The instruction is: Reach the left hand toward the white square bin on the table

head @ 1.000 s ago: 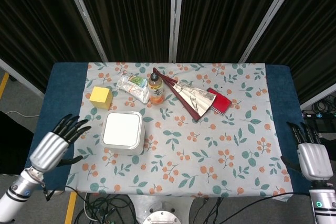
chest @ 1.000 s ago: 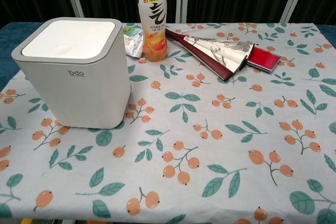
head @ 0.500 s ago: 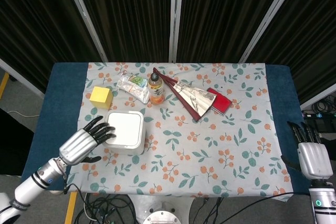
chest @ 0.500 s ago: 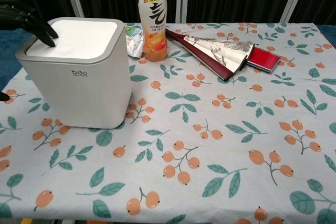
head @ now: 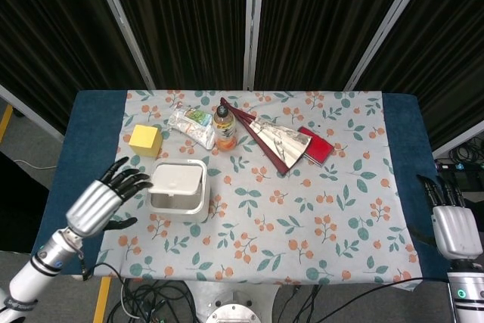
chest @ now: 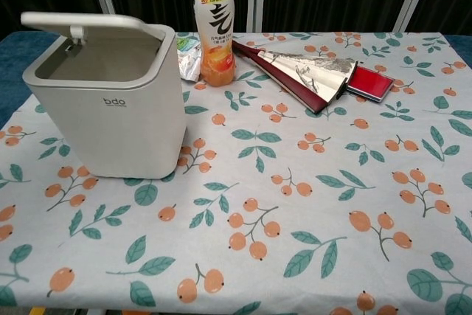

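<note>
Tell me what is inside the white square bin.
The white square bin has its lid raised. In the chest view only a strip of the pale inner wall shows under it, with no contents visible. The bottom is hidden by the front wall and the lid.

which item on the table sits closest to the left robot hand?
The white square bin, lid popped up. The left robot hand hovers just beside its left wall; the yellow cube sits farther back.
</note>
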Motion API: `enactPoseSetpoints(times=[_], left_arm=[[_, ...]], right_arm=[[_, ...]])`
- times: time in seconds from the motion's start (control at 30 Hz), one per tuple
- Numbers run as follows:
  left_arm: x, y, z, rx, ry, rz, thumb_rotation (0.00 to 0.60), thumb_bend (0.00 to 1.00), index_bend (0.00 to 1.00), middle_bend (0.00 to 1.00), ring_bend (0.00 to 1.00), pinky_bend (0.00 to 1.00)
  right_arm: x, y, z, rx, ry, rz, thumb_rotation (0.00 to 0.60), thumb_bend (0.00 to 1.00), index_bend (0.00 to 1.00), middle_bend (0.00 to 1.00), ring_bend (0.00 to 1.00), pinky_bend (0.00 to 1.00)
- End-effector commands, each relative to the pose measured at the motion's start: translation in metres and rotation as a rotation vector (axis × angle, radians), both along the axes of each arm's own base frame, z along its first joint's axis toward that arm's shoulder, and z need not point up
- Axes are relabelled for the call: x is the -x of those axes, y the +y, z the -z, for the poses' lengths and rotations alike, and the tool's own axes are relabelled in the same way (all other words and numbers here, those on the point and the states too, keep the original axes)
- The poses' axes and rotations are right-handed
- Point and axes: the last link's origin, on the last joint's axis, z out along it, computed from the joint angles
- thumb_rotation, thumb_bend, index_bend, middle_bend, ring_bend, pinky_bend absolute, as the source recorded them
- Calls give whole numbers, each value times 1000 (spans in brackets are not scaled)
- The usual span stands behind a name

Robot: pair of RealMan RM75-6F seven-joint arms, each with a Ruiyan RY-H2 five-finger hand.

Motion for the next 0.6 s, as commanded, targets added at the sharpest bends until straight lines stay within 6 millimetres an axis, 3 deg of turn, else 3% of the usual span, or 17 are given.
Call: enactPoseSetpoints(times=[0.03, 0.17, 0.27, 0.43, 0.6], left_arm=[[21, -9, -37, -164, -62, -97, 600, 26, 230, 208, 188, 54], [54, -17, -56, -260, -36, -272, 600, 26, 204, 186, 179, 49], [76, -25, -60, -287, 0, -398, 600, 27, 202, 176, 179, 47], [106, -42, -47, -263, 80, -561, 600, 26, 188, 147, 140, 29], [113, -60, -29, -270, 74, -598, 600, 26, 176, 137, 131, 23]], right_arm=[[1, 1, -4, 14, 0, -1, 600, 69, 0, 107, 0, 0], [2, 0, -11, 38, 3, -7, 600, 68, 0, 108, 0, 0], [2, 0, -13, 45, 1, -10, 600, 69, 0, 108, 0, 0], [3, -1, -8, 17, -12, -12, 600, 70, 0, 86, 0, 0], [-1, 5, -6, 6, -43, -29, 600, 72, 0, 59, 0, 0]])
